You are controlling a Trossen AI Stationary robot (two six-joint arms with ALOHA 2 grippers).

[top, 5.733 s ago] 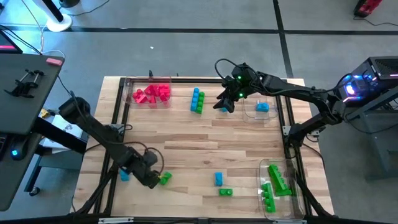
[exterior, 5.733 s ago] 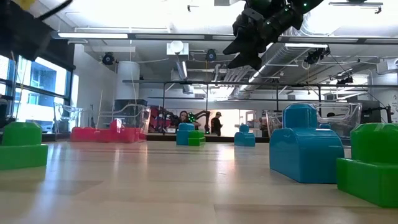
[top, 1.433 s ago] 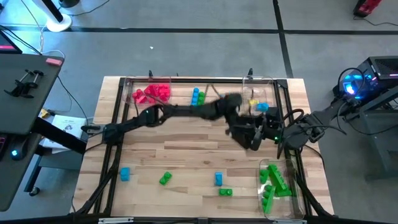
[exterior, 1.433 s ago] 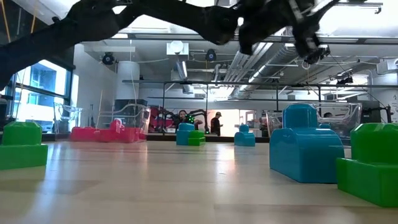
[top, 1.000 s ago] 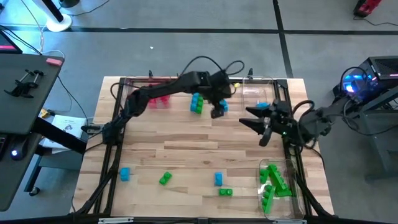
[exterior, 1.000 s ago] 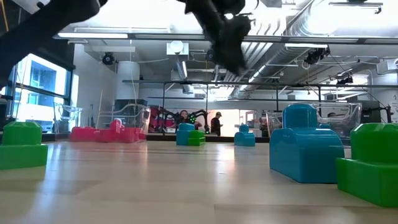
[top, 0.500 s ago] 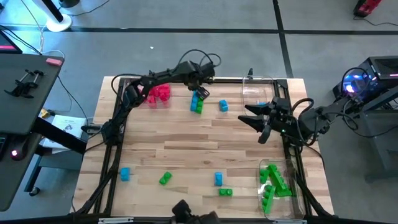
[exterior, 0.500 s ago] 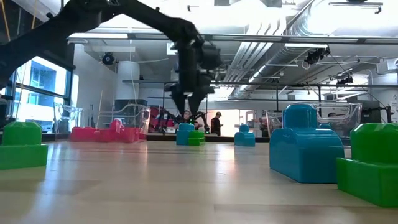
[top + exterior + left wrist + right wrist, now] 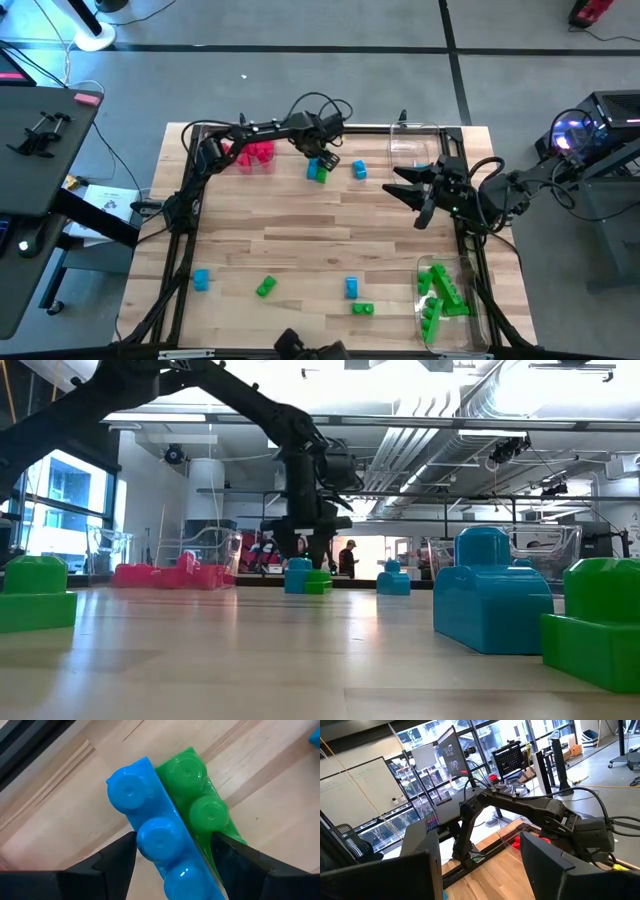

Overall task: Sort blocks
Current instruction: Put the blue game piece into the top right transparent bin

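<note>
From above, the sort looks partly done: red blocks (image 9: 252,152) sit gathered in a clear tray at the far left of the bench (image 9: 300,235), green bars (image 9: 445,295) fill a tray at the near right, and 1 blue block (image 9: 420,171) seems to lie in the far right tray (image 9: 410,150). Left over are a blue-and-green pair (image 9: 318,170), a loose blue block (image 9: 359,171) just beside it, and 4 strays along the near edge: blue (image 9: 201,279), green (image 9: 265,288), blue (image 9: 351,288), green (image 9: 363,309). The left claw (image 9: 322,160) hangs over the pair, near the far rail; the middle of the bench is open. The right claw (image 9: 422,198) waits near the right rail, fingers apart and empty. At bench height, the left claw (image 9: 305,555) stands right above the pair (image 9: 305,578). The left wrist view shows its fingers (image 9: 117,857) spread on either side of the blue bar (image 9: 155,837) and green bar (image 9: 200,810), not yet closed. The right wrist view shows the left arm (image 9: 540,815) beyond.
</note>
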